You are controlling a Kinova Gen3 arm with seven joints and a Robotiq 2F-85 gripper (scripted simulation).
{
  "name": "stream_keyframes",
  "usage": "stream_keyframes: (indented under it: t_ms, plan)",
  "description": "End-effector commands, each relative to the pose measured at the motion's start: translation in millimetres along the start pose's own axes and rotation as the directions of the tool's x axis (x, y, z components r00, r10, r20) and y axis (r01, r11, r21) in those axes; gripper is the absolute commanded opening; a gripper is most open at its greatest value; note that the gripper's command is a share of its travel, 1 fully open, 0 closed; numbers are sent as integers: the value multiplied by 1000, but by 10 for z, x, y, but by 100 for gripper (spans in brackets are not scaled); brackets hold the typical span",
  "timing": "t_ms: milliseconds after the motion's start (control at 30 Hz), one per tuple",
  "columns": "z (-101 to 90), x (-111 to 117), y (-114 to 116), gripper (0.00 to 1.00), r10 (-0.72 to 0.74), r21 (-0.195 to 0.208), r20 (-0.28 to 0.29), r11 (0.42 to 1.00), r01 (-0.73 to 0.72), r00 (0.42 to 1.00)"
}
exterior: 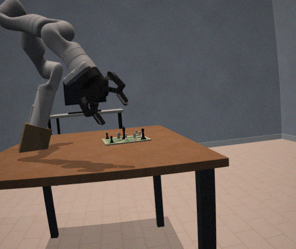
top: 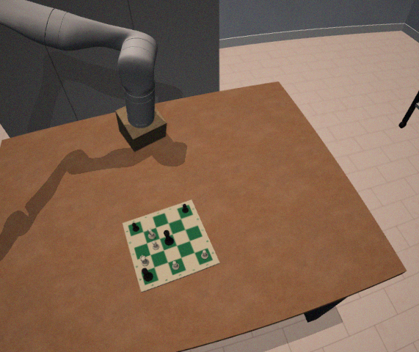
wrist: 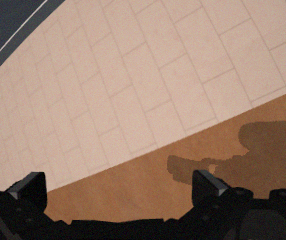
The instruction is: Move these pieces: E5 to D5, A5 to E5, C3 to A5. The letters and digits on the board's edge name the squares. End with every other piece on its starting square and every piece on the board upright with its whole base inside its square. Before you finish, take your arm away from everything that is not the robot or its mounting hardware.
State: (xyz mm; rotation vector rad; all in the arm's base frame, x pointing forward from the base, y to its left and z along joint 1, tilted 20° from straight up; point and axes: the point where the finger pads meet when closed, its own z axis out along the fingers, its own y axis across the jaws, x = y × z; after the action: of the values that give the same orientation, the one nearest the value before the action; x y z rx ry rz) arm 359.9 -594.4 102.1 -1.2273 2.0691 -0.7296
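The green and cream board (top: 184,273) (exterior: 126,142) has edge labels too small to read. A tall black piece (top: 169,239) (exterior: 123,133) stands upright on the central square, C3. Another tall black piece (top: 147,275) (exterior: 143,134) stands at the near left corner in the top view. Black pawns (top: 135,227) (top: 185,208) stand in the two far corners. A white pawn (top: 204,254) is at the near right corner. Which corners are A5 and E5, I cannot tell. My gripper (exterior: 114,113) (wrist: 119,188) is open and empty, high above the table, away from the board.
A white knight (top: 151,235), a white pawn (top: 155,246), a white piece (top: 144,260) and another white pawn (top: 175,265) also stand on the board. The arm's wooden base block (top: 147,132) (exterior: 34,138) is at the table's edge. The wrist view shows table (wrist: 93,200) and floor.
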Motion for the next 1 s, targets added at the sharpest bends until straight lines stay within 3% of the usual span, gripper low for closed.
stream_keyframes:
  t_ms: [0,967]
  plan:
    - [-9,5,-11,100,-1,1,-2,1000,1,1000]
    - [-4,-14,-5,100,10,-6,-6,1000,-10,1000]
